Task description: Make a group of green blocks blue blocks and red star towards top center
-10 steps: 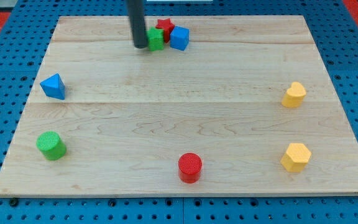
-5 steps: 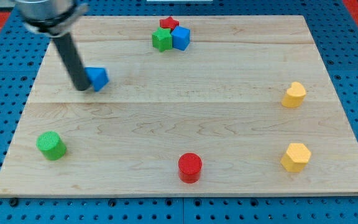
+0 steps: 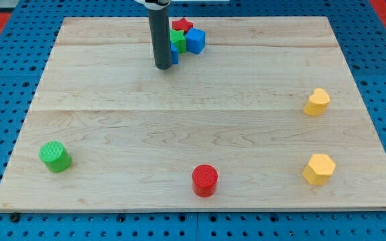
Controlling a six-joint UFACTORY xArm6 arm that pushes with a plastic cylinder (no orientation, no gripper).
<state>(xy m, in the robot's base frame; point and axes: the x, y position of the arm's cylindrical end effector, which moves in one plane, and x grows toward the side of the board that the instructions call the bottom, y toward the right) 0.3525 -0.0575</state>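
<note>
My tip (image 3: 162, 67) is set on the wooden counter (image 3: 200, 114) at the far centre, just left of a tight cluster of blocks. No hand is carried by the arm, only the dark rod, so no open or closed state can be told. A blue block (image 3: 173, 56) is seen as a sliver at the rod's right edge, touching or nearly touching it; its shape is hidden by the rod. Just right of that, a green block (image 3: 177, 41) is pressed against a blue cube (image 3: 195, 41), and the red star (image 3: 181, 26) is lodged behind them, at the far side. Well apart, a green cylinder (image 3: 55, 156) is placed near the left corner, a red cylinder (image 3: 205, 180) at the near centre, and two yellow blocks (image 3: 317, 102) (image 3: 319, 169) are found on the right side.
</note>
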